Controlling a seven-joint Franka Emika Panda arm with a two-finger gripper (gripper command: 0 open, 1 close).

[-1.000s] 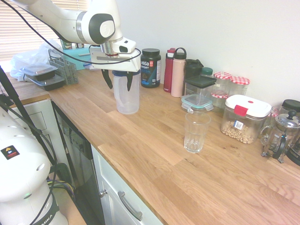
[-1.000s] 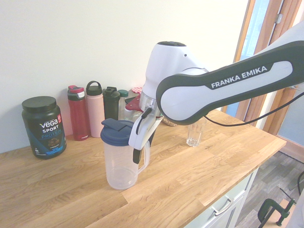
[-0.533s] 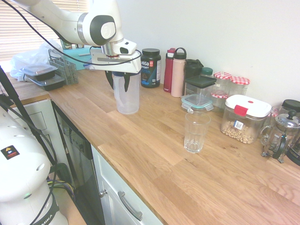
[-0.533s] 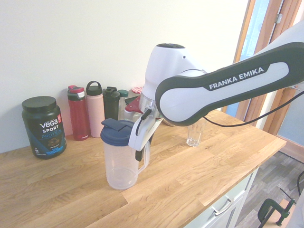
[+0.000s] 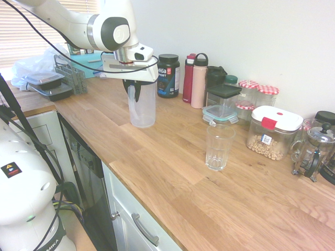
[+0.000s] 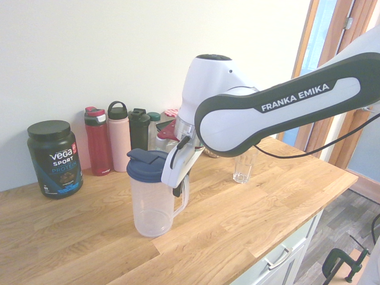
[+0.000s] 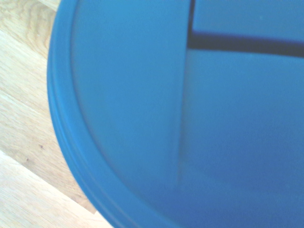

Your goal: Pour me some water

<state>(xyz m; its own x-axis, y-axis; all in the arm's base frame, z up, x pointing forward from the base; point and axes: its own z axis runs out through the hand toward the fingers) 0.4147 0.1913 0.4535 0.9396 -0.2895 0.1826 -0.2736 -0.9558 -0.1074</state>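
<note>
A clear plastic pitcher (image 5: 142,112) (image 6: 151,205) with a dark blue lid (image 6: 145,165) stands upright on the wooden counter (image 5: 172,172). My gripper (image 5: 134,93) (image 6: 177,189) comes down beside the lid, and its fingers are shut on the pitcher's handle. The wrist view is filled by the blue lid (image 7: 166,118) from close above. Whether there is water in the pitcher I cannot tell. An empty ribbed glass (image 5: 219,147) (image 6: 242,169) stands apart from the pitcher, further along the counter and nearer its front.
Along the wall stand a black Vega tub (image 5: 168,75) (image 6: 54,158), a red bottle (image 5: 188,78), a pink bottle (image 5: 199,81), lidded containers (image 5: 272,130) and a French press (image 5: 314,151). Food boxes (image 5: 49,86) sit at the counter's far end.
The fingers stood wide apart around the pitcher's handle and have closed on it. The pitcher and glass have stayed where they were.
</note>
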